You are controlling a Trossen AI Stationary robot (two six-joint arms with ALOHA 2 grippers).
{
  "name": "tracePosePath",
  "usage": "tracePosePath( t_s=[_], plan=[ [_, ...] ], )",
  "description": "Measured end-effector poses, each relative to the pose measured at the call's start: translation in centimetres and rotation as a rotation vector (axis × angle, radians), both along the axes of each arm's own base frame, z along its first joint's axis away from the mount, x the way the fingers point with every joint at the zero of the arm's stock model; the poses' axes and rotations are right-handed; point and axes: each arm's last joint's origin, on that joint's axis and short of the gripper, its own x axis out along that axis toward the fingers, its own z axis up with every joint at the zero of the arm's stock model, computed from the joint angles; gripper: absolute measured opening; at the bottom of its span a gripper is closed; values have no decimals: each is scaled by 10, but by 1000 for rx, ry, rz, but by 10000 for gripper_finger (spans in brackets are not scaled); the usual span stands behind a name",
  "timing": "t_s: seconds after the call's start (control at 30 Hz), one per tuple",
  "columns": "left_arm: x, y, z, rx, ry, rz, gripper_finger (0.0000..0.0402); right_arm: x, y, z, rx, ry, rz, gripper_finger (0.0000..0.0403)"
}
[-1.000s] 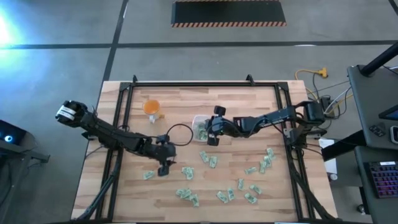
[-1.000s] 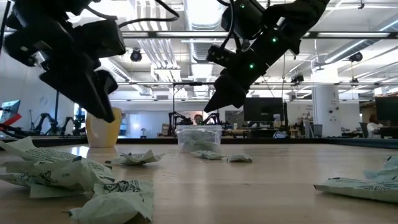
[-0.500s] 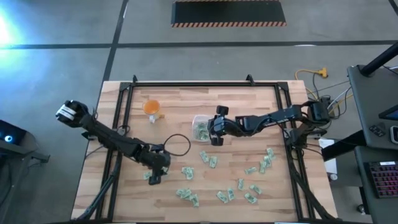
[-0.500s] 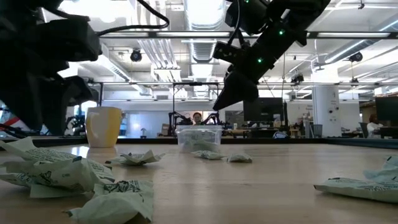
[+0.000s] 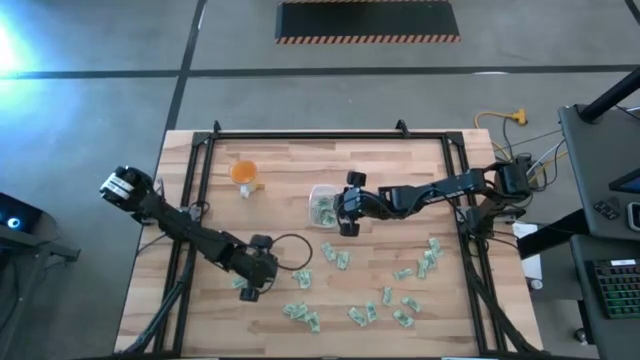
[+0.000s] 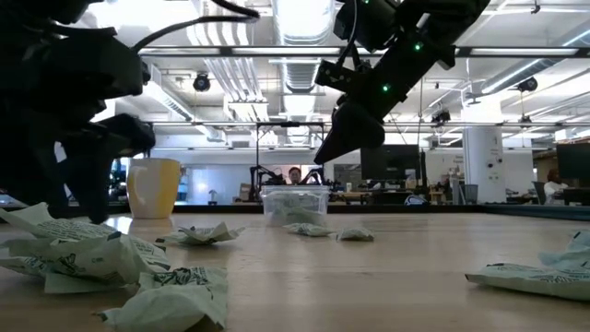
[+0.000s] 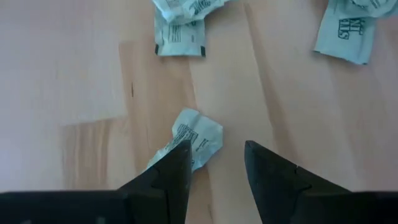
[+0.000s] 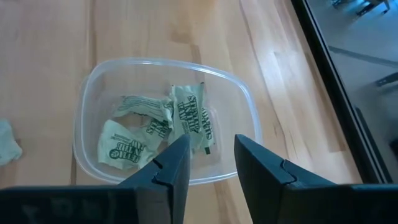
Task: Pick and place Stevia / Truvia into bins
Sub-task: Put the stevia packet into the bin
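Many pale green and white sachets [image 5: 360,314] lie flat and scattered over the near half of the table. My left gripper [image 7: 214,152] is open and low over the near-left part of the table [image 5: 248,290]. One crumpled sachet [image 7: 198,138] lies by one of its fingertips, partly hidden behind it. The clear container [image 8: 165,118] stands mid-table [image 5: 322,208] and holds a few sachets [image 8: 186,121]. My right gripper [image 8: 211,146] is open, with nothing between its fingers. It hangs above the container's right rim [image 6: 334,148]. My left gripper comes from above, pointing down, with one fingertip [image 7: 179,155] at the edge of the crumpled sachet [image 7: 186,146]. Whether it touches the sachet I cannot tell. The sachet lies on the table.
An orange cup [image 5: 244,173] stands at the far left of the wooden top, seen also in the low view [image 6: 153,187]. A black cable loop [image 5: 290,250] trails beside my left gripper. A dark frame rail [image 5: 190,200] runs along the table's sides. Bare wood lies between container and cup.
My left gripper has moved toward the table's near edge and come down to just above the crumpled sachet at the near left. My right gripper has barely moved and stays above the container.
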Motion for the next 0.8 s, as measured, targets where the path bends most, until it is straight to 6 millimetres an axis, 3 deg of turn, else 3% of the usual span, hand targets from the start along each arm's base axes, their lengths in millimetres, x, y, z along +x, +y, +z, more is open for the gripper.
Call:
tracePosePath(
  t_s=[0.43,0.8],
  plan=[
    [5,-2,-14,199,-8,-73,131,0,0,0,3,1,-3,107],
    [11,-7,1,244,-85,-86,131,-1,0,-2,3,20,-3,100]
  ],
)
